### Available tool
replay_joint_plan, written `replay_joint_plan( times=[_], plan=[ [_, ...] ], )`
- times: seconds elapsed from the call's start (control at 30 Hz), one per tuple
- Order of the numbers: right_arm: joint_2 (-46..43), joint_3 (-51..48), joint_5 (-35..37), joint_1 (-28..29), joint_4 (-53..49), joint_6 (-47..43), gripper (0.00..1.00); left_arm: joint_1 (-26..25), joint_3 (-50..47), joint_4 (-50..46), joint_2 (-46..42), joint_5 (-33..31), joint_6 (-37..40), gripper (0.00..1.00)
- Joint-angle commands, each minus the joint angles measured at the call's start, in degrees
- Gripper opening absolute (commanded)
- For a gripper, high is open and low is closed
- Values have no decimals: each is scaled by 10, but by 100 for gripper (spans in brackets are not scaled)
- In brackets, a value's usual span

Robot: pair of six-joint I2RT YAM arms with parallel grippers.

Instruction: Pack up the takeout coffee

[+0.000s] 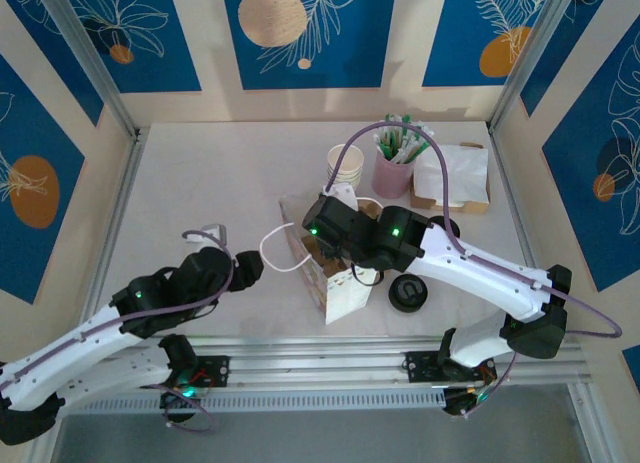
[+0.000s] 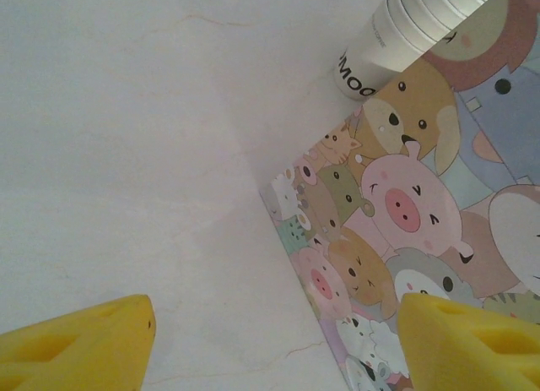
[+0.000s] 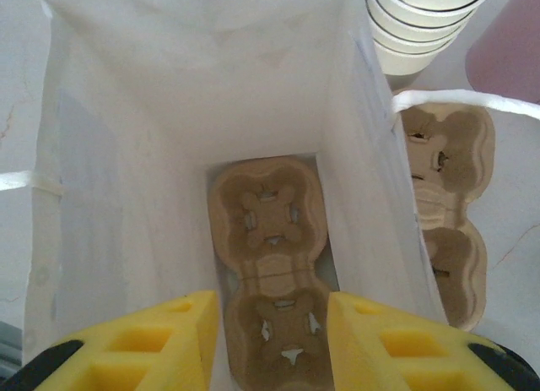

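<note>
Right end effector (image 3: 274,323), narrowly parted and empty, hangs over the open bag (image 3: 169,95); a tray (image 3: 267,214) lies on its floor. Left end effector (image 2: 274,323), wide and empty, faces bare bench (image 2: 126,154) beside the bag. Cups (image 2: 380,45) read "MOO".

A bag (image 1: 345,295) stands mid-table (image 1: 200,183), with a carrier (image 3: 268,230) lying flat in its bottom. A second carrier (image 3: 443,205) lies just outside its right wall. Stacked cups (image 1: 345,168) stand behind the bag, with a holder (image 1: 393,173) to their right and then a box (image 1: 455,178). A lid (image 1: 408,293) lies right of the bag.
</note>
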Motion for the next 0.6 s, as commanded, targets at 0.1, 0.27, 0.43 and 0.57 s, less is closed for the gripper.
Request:
replay_joint_plan(
  times=[0.1, 0.27, 0.43, 0.57],
  plan=[
    [4, 1, -22, -2, -18, -14, 39, -3, 44, -50, -5, -33, 34, 80],
    [9, 2, -32, -1, -26, -21, 39, -3, 58, -63, -10, -37, 45, 84],
    [19, 3, -41, -1, -33, -27, 38, -3, 70, -86, -21, -54, 49, 87],
    [28, 3, -46, -2, -36, -31, 37, -3, 73, -90, -32, -58, 51, 87]
  ],
)
